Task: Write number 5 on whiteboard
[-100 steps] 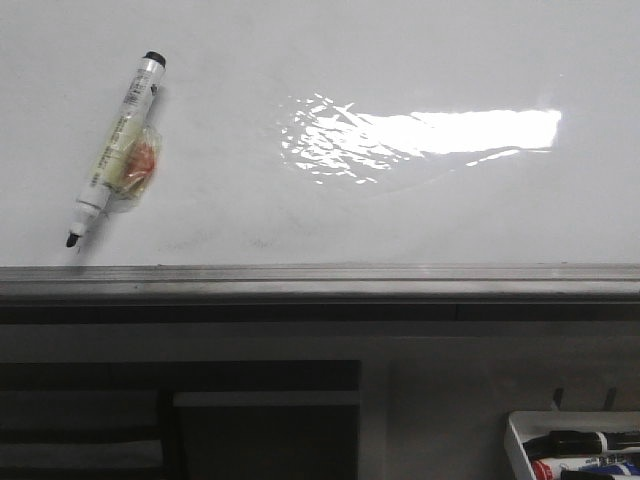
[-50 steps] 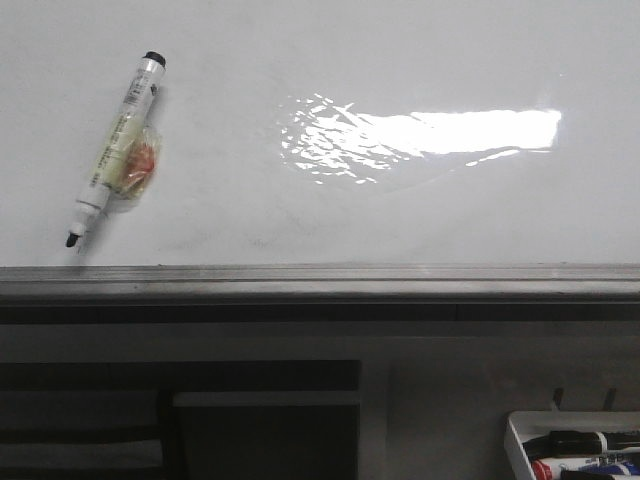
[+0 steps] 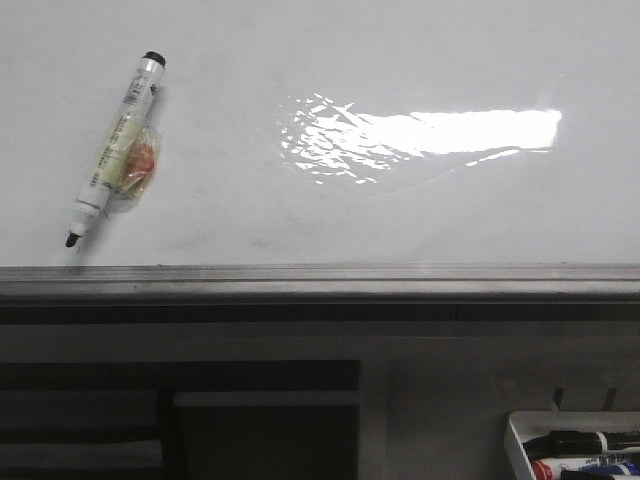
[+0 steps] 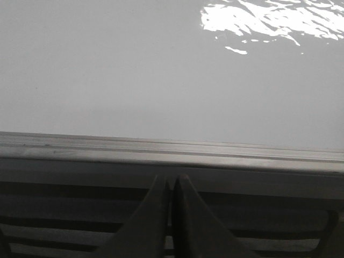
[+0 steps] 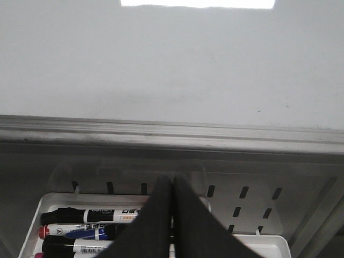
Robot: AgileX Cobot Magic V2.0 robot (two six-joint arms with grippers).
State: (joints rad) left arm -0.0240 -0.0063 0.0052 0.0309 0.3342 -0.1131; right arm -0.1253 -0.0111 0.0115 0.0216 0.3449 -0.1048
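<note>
The whiteboard [image 3: 420, 210] fills the upper part of the front view, glossy white with a bright glare and a grey metal edge strip [image 3: 320, 280]. No number 5 shows on it. An uncapped black marker [image 3: 112, 150], wrapped in clear tape with an orange patch, lies on the board at the left, tip toward the edge. Neither gripper appears in the front view. My left gripper [image 4: 171, 181] is shut and empty, below the board's edge [image 4: 172, 153]. My right gripper [image 5: 172, 180] is shut and empty, over the white tray of markers [image 5: 54, 201].
A small white tray [image 3: 518, 440] with black, red and blue markers [image 3: 580, 455] sits at the lower right, hooked on a slotted panel [image 5: 244, 201]. Dark shelving [image 3: 180, 420] lies below the board at the left.
</note>
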